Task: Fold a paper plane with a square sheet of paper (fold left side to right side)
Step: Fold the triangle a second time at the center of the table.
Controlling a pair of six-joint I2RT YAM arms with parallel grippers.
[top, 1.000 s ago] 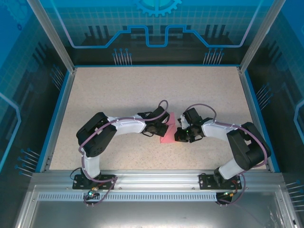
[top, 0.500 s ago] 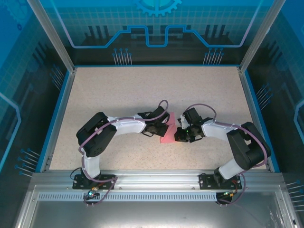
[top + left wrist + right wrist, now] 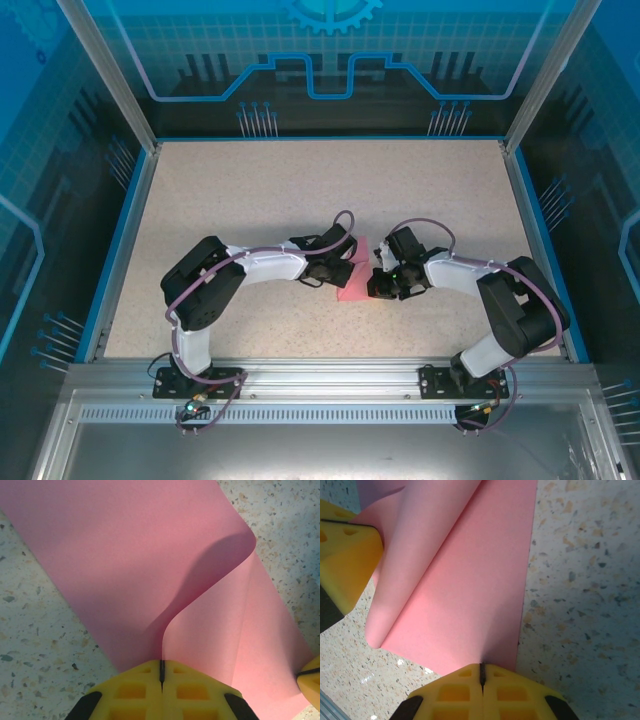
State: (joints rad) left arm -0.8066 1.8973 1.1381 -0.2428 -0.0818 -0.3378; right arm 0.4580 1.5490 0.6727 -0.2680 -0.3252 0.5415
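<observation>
Left wrist view: square sheet of paper [image 3: 125,555], curled over, is being pinched by left gripper [image 3: 161,672], bottom ctr; its edge is being clamped by right gripper [image 3: 481,672].

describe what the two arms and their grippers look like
Both the left arm and the right arm have white link covers between bulky black joint housings, and a greyish-purple cable loops along each. The left gripper and the right gripper have bright yellow fingers moulded with rectangular recessed pockets, with black parts behind them on either side.
</observation>
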